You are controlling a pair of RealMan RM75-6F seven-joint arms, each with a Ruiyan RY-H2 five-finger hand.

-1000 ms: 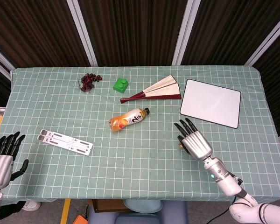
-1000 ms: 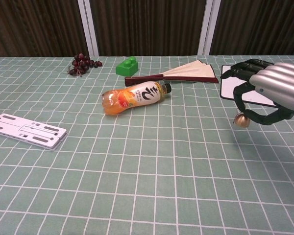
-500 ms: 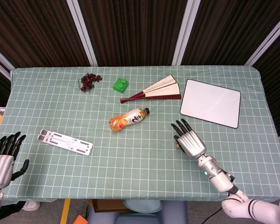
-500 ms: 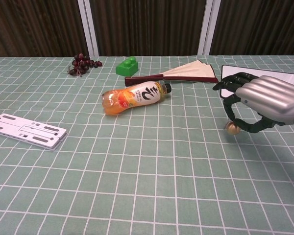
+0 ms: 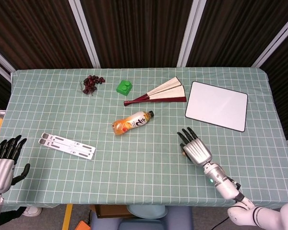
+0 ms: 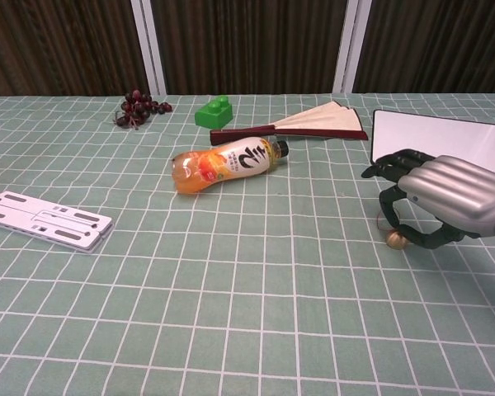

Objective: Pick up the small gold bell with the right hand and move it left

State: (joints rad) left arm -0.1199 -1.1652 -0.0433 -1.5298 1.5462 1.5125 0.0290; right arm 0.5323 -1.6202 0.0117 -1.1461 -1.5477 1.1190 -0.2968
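Observation:
The small gold bell [image 6: 393,239] sits low at the tablecloth, just under the curled fingers and thumb of my right hand [image 6: 442,200], which holds it by its top. From the head view the right hand [image 5: 196,150] lies right of the table's middle, near the front, and covers nearly all of the bell; only a sliver of it [image 5: 183,154] shows at the hand's left edge. My left hand [image 5: 3,160] hangs off the table's front left corner, fingers spread, with nothing in it.
An orange juice bottle [image 5: 132,121] lies left of and beyond the right hand. A white board [image 5: 216,105] is at the back right, and a folding fan [image 5: 159,91], a green block [image 5: 124,87] and grapes [image 5: 91,83] lie along the back. A white folded stand [image 5: 67,145] is at the left.
The right hand has come down with the bell. The bell, which hung in the air, is now at the cloth. The left hand has not moved.

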